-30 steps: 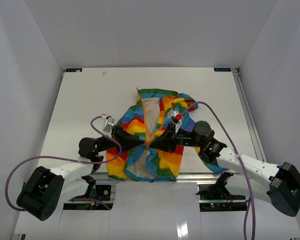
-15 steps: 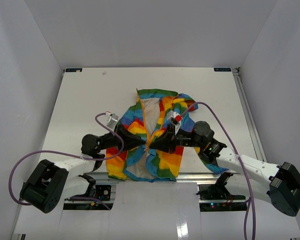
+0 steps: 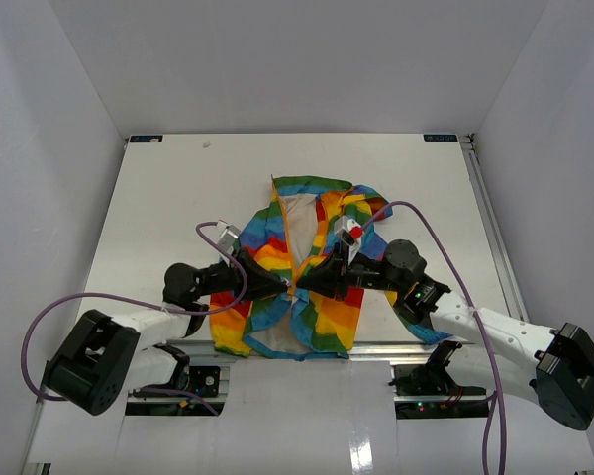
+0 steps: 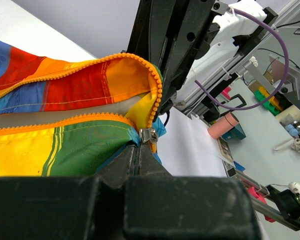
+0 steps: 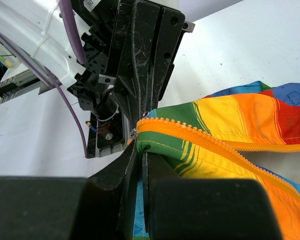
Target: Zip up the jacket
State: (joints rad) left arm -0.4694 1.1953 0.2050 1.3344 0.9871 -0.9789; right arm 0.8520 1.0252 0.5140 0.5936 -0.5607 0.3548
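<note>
Jacket (image 3: 329,319): one, spread open on the near middle of the surface (image 3: 158,198), hem toward two arms. On the left arm (image 3: 193,287), jaws clench one zipper (image 4: 90,69) edge beside the slider (image 4: 148,135). On the right arm (image 3: 396,272), jaws pinch the other edge, tip to tip low on the front opening.

I am not finding any text, brand or number I can actually read. I am seeing small dark stickers (image 3: 144,139) at the table's (image 3: 178,198) far corners and a cropped label (image 5: 88,3) on a white arm housing (image 5: 35,30), all illegible.
</note>
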